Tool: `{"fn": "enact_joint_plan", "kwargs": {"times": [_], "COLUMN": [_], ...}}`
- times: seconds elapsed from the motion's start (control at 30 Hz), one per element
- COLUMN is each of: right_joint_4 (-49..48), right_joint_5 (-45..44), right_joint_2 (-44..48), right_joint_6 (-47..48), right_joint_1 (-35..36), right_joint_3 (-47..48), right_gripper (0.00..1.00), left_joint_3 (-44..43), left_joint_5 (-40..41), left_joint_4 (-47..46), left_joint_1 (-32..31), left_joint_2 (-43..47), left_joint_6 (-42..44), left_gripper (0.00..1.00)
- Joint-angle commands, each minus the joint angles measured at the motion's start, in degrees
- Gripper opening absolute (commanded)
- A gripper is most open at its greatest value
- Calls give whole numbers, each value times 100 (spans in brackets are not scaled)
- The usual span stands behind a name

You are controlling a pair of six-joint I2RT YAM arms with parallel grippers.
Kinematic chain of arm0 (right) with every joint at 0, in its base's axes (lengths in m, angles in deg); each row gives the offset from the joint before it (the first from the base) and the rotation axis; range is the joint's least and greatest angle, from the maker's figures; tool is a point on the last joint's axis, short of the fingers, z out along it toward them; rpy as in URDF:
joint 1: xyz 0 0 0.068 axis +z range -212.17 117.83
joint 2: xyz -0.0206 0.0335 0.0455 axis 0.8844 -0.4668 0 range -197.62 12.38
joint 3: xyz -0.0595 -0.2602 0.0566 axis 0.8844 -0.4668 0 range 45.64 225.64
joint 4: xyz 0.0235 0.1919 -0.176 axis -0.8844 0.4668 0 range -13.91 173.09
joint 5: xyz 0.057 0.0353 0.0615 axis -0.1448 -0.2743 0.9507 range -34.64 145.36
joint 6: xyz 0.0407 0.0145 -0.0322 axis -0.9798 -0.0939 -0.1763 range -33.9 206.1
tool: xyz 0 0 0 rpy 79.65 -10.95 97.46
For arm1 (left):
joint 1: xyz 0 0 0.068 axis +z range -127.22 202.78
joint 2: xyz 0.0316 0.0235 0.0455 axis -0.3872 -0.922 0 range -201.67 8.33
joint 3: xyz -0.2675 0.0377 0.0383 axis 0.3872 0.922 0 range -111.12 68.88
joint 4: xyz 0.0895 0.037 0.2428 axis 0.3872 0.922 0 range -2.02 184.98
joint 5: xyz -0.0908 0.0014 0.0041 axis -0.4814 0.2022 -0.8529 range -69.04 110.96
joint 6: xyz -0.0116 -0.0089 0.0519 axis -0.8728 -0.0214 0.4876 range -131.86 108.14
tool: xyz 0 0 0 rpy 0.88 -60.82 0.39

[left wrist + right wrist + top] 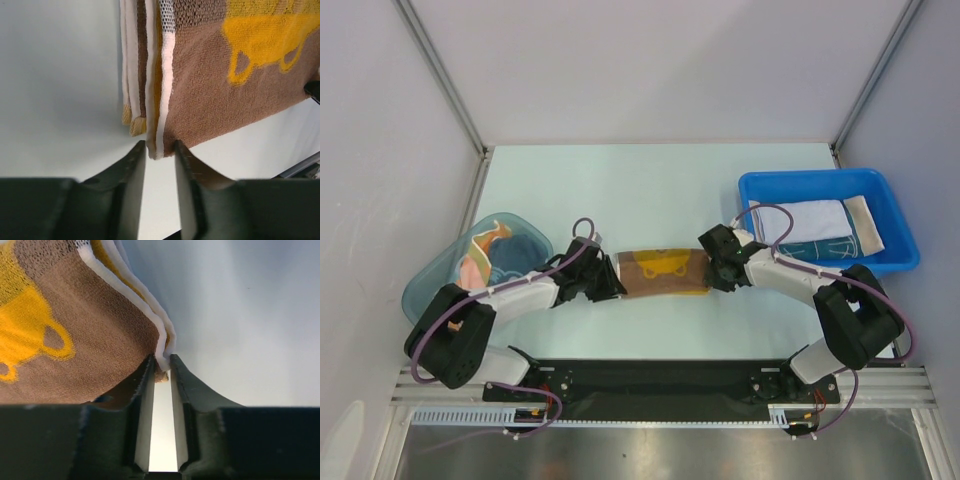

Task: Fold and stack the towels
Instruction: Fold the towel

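**Brown towel gripped at both ends**

From above: the brown towel (665, 272) spans the middle of the table (650, 190), with the left gripper (615, 280) at its left end and the right gripper (712, 268) at its right. Folded towels (815, 222) sit in the blue bin (810, 175) at the right edge. Left wrist: jaws pinching the towel's white hem at a corner. Right wrist: jaws nearly together, nipping a corner of the layers

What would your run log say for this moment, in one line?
brown towel: folded | left gripper: straddling left end | right gripper: pinching right end
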Motion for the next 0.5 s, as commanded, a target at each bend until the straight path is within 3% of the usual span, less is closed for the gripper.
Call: {"fn": "enact_joint_plan", "kwargs": {"times": [0.0, 0.1, 0.17, 0.47], "right_joint_4": [-75, 21, 66, 154], "right_joint_5": [-193, -246, -316, -211], "right_joint_2": [113, 166, 201, 324], "right_joint_6": [-108, -20, 50, 208], "right_joint_1": [22, 22, 22, -13], "right_joint_3": [-81, 24, 85, 296], "right_gripper": [22, 6, 2, 0], "left_joint_3": [48, -84, -321, -1384], "left_joint_5": [91, 169, 240, 1100], "left_joint_4": [-237, -1, 183, 1441], "left_joint_1": [-58, -66, -58, -49], "left_joint_2": [-65, -65, -65, 58], "left_joint_6": [-153, -110, -39, 628], "left_gripper": [32, 13, 0, 0]}}
